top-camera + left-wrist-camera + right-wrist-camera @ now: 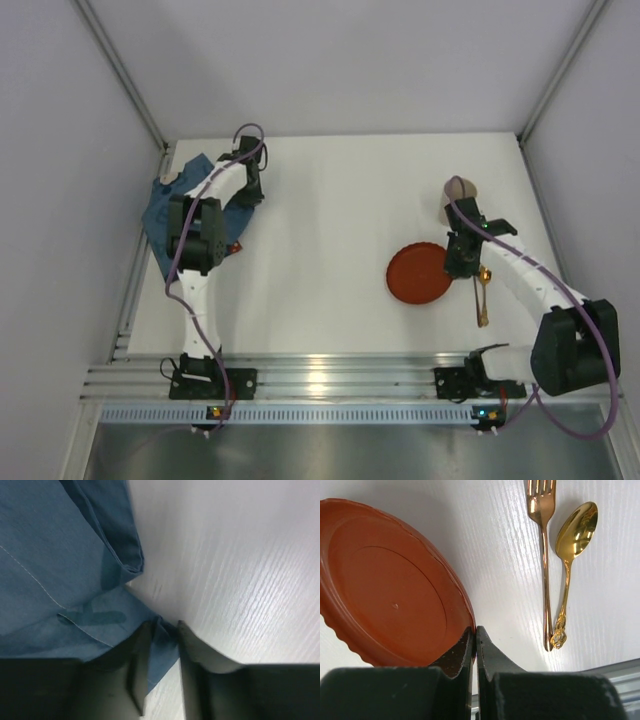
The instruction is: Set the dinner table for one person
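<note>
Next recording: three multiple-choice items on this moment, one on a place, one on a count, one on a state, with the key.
1. Where do the gold fork and gold spoon lie relative to the red plate?
A) on it
B) beside it on the white table, apart from it
C) under it

2. How many gold pieces lie beside the plate?
A) one
B) two
C) four

3. What is between the left gripper fingers?
A) nothing
B) a corner of the blue cloth
C) the spoon

Key:
1 B: the right wrist view shows both on bare table to the right of the plate.
2 B: one fork and one spoon.
3 B: the left wrist view shows cloth pinched between the fingers.
</note>
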